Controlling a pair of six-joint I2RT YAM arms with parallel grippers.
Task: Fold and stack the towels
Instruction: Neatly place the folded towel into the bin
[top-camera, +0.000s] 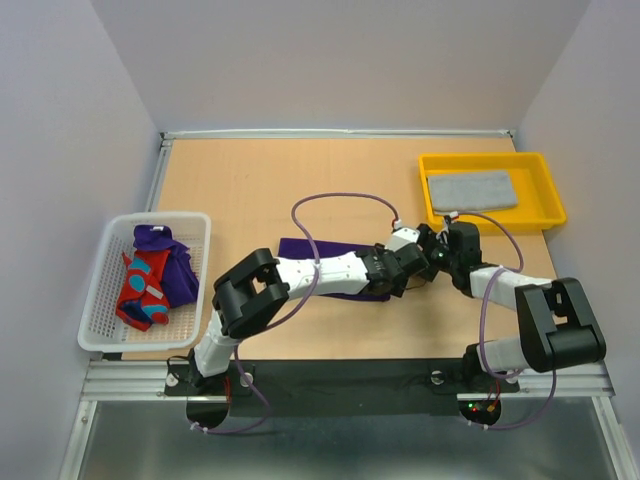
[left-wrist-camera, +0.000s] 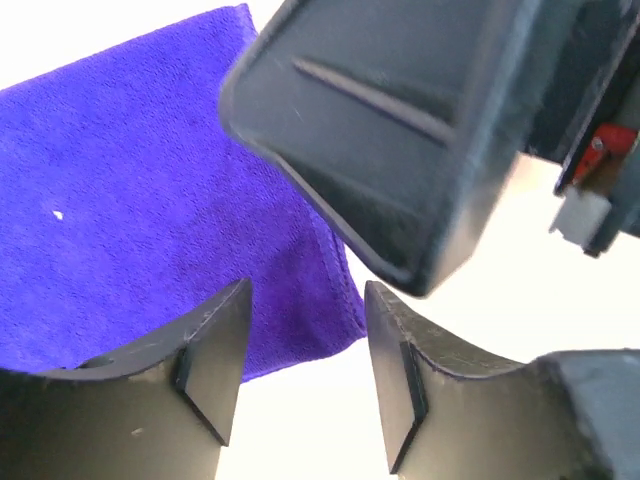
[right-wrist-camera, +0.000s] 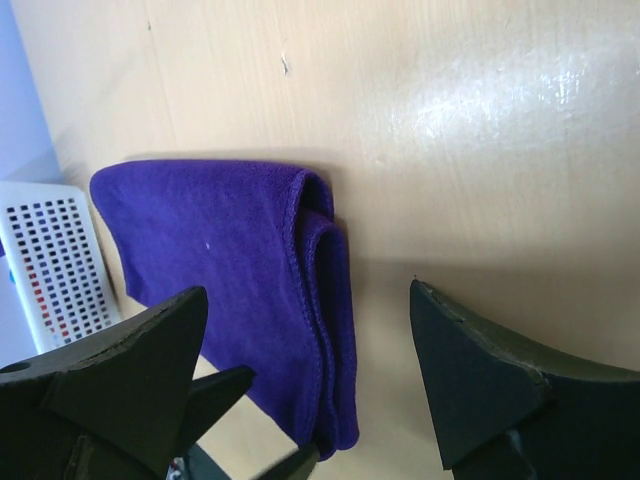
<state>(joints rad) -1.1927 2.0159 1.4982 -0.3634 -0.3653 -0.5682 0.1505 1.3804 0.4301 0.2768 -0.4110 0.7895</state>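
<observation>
A folded deep purple towel (top-camera: 325, 260) lies flat mid-table; it also shows in the left wrist view (left-wrist-camera: 150, 200) and the right wrist view (right-wrist-camera: 230, 270). My left gripper (left-wrist-camera: 305, 375) is open and empty at the towel's near right corner. My right gripper (right-wrist-camera: 310, 350) is open wide and empty just above the towel's right folded edge. The two grippers (top-camera: 415, 260) meet close together there. A folded grey towel (top-camera: 472, 189) lies in the yellow tray (top-camera: 545, 165). Another purple towel (top-camera: 172, 262) and the red towel with light-blue marks (top-camera: 143, 288) sit crumpled in the white basket (top-camera: 110, 335).
The yellow tray stands at the back right. The white mesh basket hangs over the table's left edge and shows in the right wrist view (right-wrist-camera: 50, 260). Purple cables (top-camera: 340, 200) loop over both arms. Bare wood lies behind the towel.
</observation>
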